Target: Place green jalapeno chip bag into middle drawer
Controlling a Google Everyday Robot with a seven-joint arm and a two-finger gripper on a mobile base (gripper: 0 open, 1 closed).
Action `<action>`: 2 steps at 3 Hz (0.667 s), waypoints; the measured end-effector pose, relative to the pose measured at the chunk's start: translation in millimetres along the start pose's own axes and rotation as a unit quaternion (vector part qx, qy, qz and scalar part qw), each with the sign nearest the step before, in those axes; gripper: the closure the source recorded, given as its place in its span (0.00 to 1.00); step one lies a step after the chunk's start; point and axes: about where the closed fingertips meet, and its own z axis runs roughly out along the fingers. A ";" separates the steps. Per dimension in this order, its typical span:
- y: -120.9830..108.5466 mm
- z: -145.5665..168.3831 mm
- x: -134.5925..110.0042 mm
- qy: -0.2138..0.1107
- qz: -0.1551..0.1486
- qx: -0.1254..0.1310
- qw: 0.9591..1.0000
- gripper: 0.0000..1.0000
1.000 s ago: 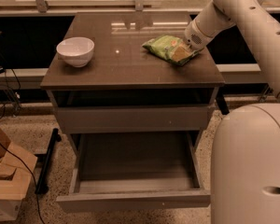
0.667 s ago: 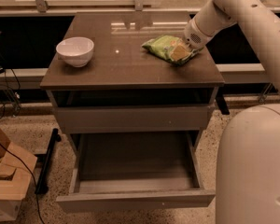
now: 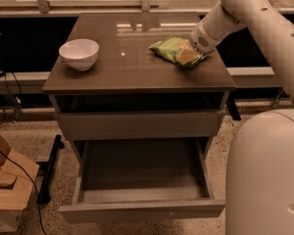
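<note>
The green jalapeno chip bag [image 3: 171,49] lies on the brown cabinet top [image 3: 132,67], at the right rear. My gripper [image 3: 190,57] is at the bag's right end, touching it, with the white arm reaching in from the upper right. The middle drawer [image 3: 142,180] is pulled wide open below the closed grey drawer front [image 3: 137,125]; its dark bottom shows nothing in it.
A white bowl [image 3: 79,53] stands on the left of the cabinet top. A cardboard box [image 3: 7,190] and black cables lie on the floor at the left. My white base [image 3: 267,175] fills the lower right, next to the open drawer.
The gripper and the bag stay in the same place on the top. My base has shifted slightly in the lower right.
</note>
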 end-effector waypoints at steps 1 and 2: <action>-8.8 6.0 -4.1 -0.029 0.023 0.002 0.999 0.17; -18.8 6.0 -12.1 -0.057 0.038 0.006 0.998 0.00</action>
